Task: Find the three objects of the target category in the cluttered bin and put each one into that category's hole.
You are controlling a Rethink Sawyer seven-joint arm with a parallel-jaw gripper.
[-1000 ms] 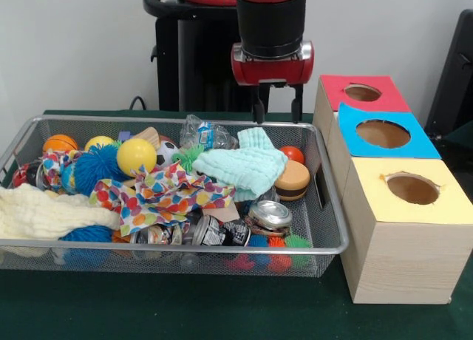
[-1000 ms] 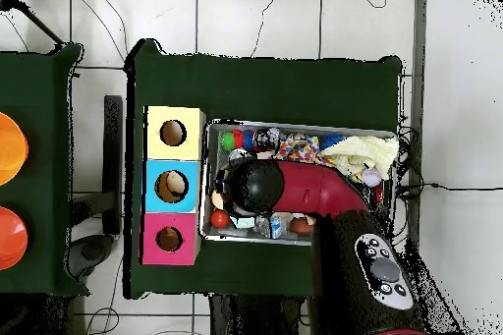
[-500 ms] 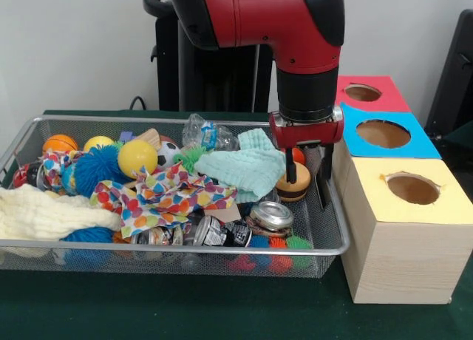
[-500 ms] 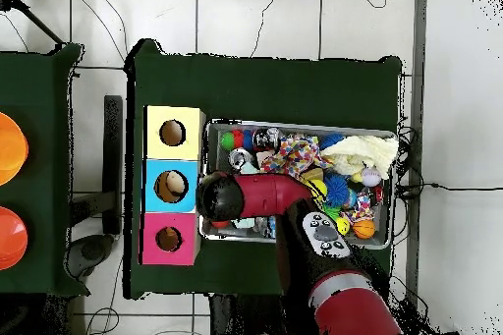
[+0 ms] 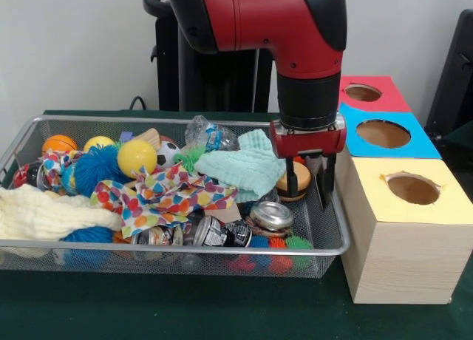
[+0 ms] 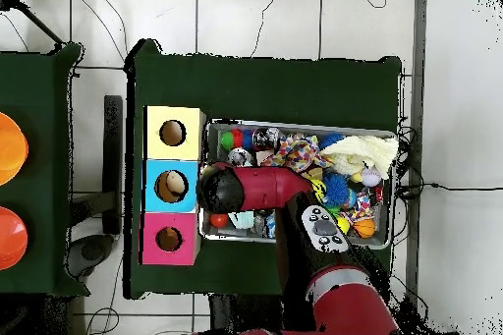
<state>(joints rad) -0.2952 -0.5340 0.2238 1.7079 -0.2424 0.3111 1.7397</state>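
Front view: gripper (image 5: 308, 189) hangs at right of centre inside the bin (image 5: 222, 247), fingers spread, empty, flanking a burger-shaped toy (image 5: 293, 181). No plush animals are visible; presumably buried beneath the mint cloth (image 5: 240, 168) and patterned cloth (image 5: 166, 196). Expect them light and squashy; pinch mid-body. The red-ringed hole (image 5: 362, 92) sits upper right.

Glossy red robot arm (image 5: 259, 18) with rounded black joint caps and a black cylindrical wrist. A red collar edged in silver sits below the wrist, carrying the gripper (image 5: 308, 183) with two thin black fingers. From above, a whitish panel with dark buttons shows
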